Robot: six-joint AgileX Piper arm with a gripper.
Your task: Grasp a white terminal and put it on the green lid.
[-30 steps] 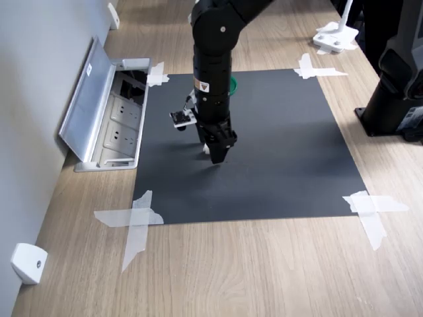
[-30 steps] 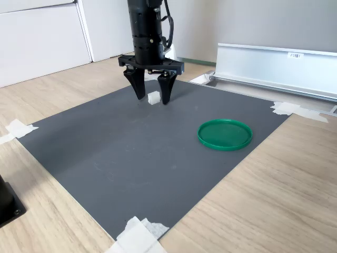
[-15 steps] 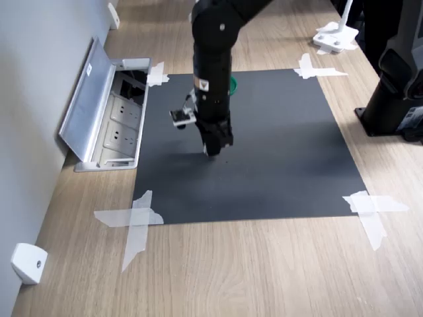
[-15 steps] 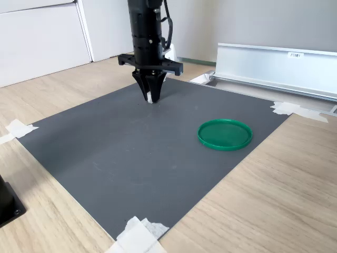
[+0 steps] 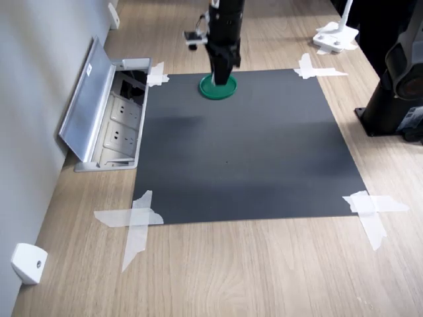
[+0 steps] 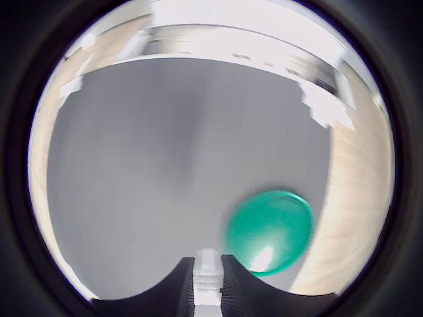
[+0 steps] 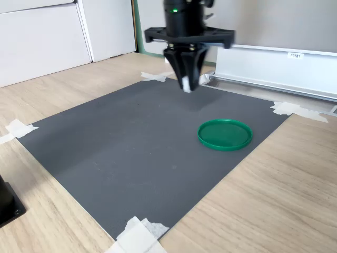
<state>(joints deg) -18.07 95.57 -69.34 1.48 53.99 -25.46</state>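
Observation:
My gripper (image 7: 187, 83) hangs above the dark mat, shut on the white terminal (image 7: 186, 86), a tiny white block pinched between the two black fingers. The wrist view shows the terminal (image 6: 207, 285) held in the gripper (image 6: 207, 264). The green lid (image 7: 225, 134) lies flat on the mat with nothing on it, below the gripper and toward the second exterior view's right. In the first exterior view the gripper (image 5: 222, 70) overlaps the far part of the green lid (image 5: 218, 90). The wrist view has the green lid (image 6: 269, 231) close beside the fingertips.
The dark mat (image 5: 251, 152) is taped down at its corners. An open floor socket box with a silver flap (image 5: 96, 105) lies at the first exterior view's left. A black base (image 5: 396, 105) stands at the first exterior view's right, and a white wedge block (image 5: 28, 263) sits by the wall.
The gripper closed on the white terminal on the mat, lifted it and carried it across the mat to a spot above and beside the green lid.

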